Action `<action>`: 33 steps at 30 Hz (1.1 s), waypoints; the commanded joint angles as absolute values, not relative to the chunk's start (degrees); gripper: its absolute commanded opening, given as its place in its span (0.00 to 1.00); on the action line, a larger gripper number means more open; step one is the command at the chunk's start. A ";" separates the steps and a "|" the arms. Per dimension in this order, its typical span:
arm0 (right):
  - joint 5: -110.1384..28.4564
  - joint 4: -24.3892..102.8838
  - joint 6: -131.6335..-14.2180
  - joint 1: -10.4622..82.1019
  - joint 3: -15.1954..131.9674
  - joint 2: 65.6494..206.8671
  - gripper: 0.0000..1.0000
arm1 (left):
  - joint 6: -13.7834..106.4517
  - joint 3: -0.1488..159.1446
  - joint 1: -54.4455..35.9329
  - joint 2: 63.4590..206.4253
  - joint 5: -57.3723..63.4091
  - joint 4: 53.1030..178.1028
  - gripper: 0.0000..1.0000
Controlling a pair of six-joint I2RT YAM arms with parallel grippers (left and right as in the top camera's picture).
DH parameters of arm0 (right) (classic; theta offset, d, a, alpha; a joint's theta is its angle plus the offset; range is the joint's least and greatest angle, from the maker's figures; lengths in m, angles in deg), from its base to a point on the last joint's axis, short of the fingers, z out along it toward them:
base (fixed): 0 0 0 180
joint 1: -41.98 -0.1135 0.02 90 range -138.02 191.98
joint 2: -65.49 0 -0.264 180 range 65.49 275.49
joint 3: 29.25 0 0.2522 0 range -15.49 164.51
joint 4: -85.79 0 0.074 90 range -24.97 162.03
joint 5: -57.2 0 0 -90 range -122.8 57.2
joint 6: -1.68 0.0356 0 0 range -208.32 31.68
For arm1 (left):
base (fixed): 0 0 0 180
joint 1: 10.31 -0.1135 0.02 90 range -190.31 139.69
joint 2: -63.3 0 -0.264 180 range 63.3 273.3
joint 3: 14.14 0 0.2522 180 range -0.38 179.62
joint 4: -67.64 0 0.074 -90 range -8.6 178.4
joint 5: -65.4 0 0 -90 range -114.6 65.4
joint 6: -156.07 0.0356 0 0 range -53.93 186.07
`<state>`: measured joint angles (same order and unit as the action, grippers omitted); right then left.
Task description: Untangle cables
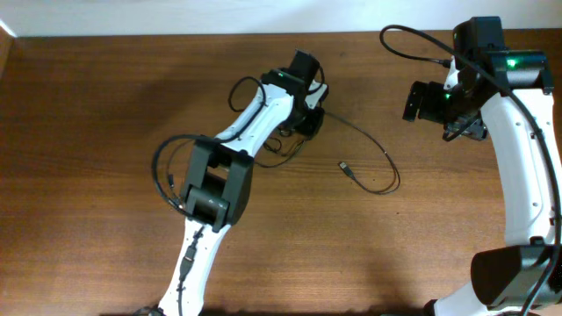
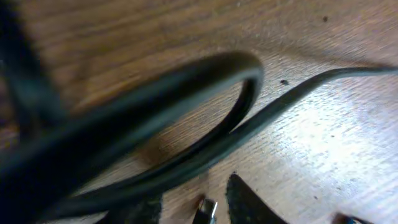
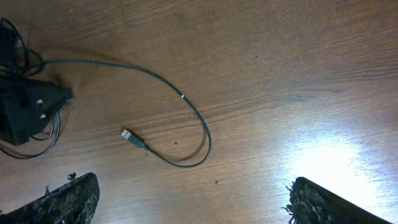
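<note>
The cables are thin black cords. A small bunch of them point(image 1: 279, 145) lies under my left gripper point(image 1: 307, 121). One cord point(image 1: 379, 147) runs right from it, loops round and ends in a small plug point(image 1: 345, 167). The left wrist view shows blurred black cable loops point(image 2: 186, 81) close up. There my left gripper point(image 2: 194, 200) has its fingers a little apart, with a small metal plug tip point(image 2: 206, 210) between them. My right gripper point(image 1: 432, 104) is wide open and empty above the table at the right. Its view point(image 3: 193, 199) shows the looped cord point(image 3: 186, 99) and its plug point(image 3: 129, 135).
The wooden table point(image 1: 105, 105) carries nothing else. The left arm's own thicker black cable point(image 1: 162, 167) loops beside the arm. The right arm's cable point(image 1: 413, 44) arcs at the top right. The left gripper's black body point(image 3: 25, 112) shows at the left of the right wrist view.
</note>
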<state>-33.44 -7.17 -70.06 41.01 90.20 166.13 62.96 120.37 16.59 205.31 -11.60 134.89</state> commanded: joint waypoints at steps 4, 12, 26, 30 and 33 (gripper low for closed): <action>-32.55 -6.97 -69.45 40.77 90.55 166.21 0.99 | 62.26 130.99 15.58 204.76 -11.49 143.83 0.00; -46.71 -3.56 -73.54 40.75 90.55 166.21 0.99 | 69.19 173.00 14.01 197.79 -8.28 171.02 0.00; -65.92 17.97 -61.14 30.39 90.55 166.69 0.94 | 70.91 174.73 13.51 194.82 1.93 178.10 0.00; -66.16 21.79 -57.67 30.37 90.55 170.06 0.86 | 70.89 174.73 12.50 194.82 7.63 178.10 0.00; -66.18 23.65 -56.36 30.37 90.55 173.75 0.84 | 70.89 174.73 12.50 194.82 9.73 178.08 0.00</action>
<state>-66.84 22.52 -58.70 30.37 90.20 170.69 69.78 174.84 12.74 195.19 5.71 178.12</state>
